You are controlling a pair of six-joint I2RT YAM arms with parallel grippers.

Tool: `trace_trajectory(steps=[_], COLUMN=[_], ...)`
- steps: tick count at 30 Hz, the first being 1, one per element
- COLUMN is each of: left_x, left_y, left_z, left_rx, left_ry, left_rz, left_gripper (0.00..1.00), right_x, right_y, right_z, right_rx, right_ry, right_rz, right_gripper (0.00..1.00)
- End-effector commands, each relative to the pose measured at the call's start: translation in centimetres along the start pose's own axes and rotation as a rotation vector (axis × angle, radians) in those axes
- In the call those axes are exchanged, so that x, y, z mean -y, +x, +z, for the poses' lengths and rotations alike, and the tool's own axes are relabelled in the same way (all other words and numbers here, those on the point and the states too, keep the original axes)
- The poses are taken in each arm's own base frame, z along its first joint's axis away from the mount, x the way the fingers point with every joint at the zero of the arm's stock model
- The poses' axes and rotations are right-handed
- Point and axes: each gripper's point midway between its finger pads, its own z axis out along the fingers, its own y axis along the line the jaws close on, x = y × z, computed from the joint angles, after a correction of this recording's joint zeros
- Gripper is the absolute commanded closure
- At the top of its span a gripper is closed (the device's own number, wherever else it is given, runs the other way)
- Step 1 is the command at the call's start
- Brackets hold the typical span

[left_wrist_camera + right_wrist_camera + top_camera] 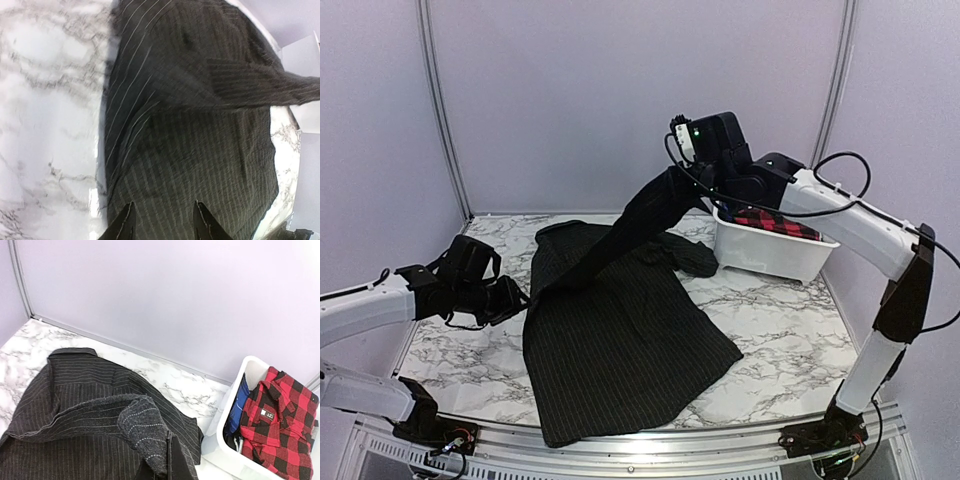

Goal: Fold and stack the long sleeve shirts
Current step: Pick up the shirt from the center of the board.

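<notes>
One plaid shirt (280, 420), one pinstriped shirt (620, 340) in tight right fingers (698, 188); left fingers (124, 225) apart.

I'm looking into a robot test cell, a lab booth rather than anyone's home. Plain lilac wall panels (620, 90) close it in on three sides, joined by bare metal posts (438, 110). The table top (790, 330) wears a marble pattern, printed I think, though I can't be sure from here. An aluminium rail (650, 452) runs along the near edge, where the left arm (360, 310) and right arm (860, 230) are mounted, with cables (840, 160) hanging loose. The black pinstriped shirt (620, 340) and white bin (770, 258) read as props.
</notes>
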Motion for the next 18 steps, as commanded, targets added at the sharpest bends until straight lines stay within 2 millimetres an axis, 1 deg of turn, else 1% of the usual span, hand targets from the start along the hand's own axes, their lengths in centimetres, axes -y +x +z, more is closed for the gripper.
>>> trace_trajectory(steps=[1, 2, 3, 5, 6, 9, 10, 11, 12, 15, 17, 18], left_x=[-1.9, -2.0, -1.9, -1.4, -1.2, -0.1, 0.1, 0.3, 0.4, 0.7, 1.0, 1.2], left_y=[2.1, 1.9, 1.6, 1.0, 0.8, 0.7, 0.7, 0.6, 0.4, 0.1, -0.9, -1.6], left_z=[-0.4, -0.5, -0.6, -0.3, 0.1, 1.5, 1.8, 2.2, 2.4, 3.1, 3.6, 3.9], left_rx=[-0.034, -0.022, -0.011, -0.012, -0.017, -0.061, -0.068, -0.071, -0.073, -0.078, -0.065, -0.051], left_ry=[-0.026, -0.029, -0.031, -0.037, -0.045, -0.031, -0.024, -0.023, -0.023, -0.029, -0.036, -0.041], left_rz=[-0.051, -0.053, -0.05, -0.032, -0.027, -0.016, -0.014, -0.012, -0.006, 0.004, 0.014, 0.019], left_gripper=[0.58, 0.57, 0.56, 0.56, 0.56, 0.57, 0.57, 0.57, 0.57, 0.57, 0.57, 0.57], right_x=[0.6, -0.1, -1.1, -2.5, -3.0, -3.9, -4.2, -4.4, -4.4, -4.8, -5.1, -5.1], right_y=[1.7, 2.7, 4.1, 7.5, 9.6, 15.5, 17.1, 19.6, 21.2, 25.6, 28.2, 29.4], right_z=[2.8, 3.2, 3.5, 3.9, 4.2, 4.4, 4.3, 4.2, 4.1, 3.5, 3.0, 2.7], right_rx=[-0.045, -0.063, -0.086, -0.144, -0.183, -0.289, -0.31, -0.351, -0.38, -0.456, -0.505, -0.527], right_ry=[0.033, 0.001, -0.037, -0.077, -0.083, -0.103, -0.117, -0.128, -0.132, -0.153, -0.16, -0.157], right_rz=[-0.013, -0.009, -0.003, -0.005, -0.014, -0.025, -0.025, -0.033, -0.034, -0.04, -0.058, -0.065], right_gripper=[1.0, 1.0, 1.0, 1.0, 1.0, 1.0, 1.0, 1.0, 1.0, 1.0, 1.0, 1.0])
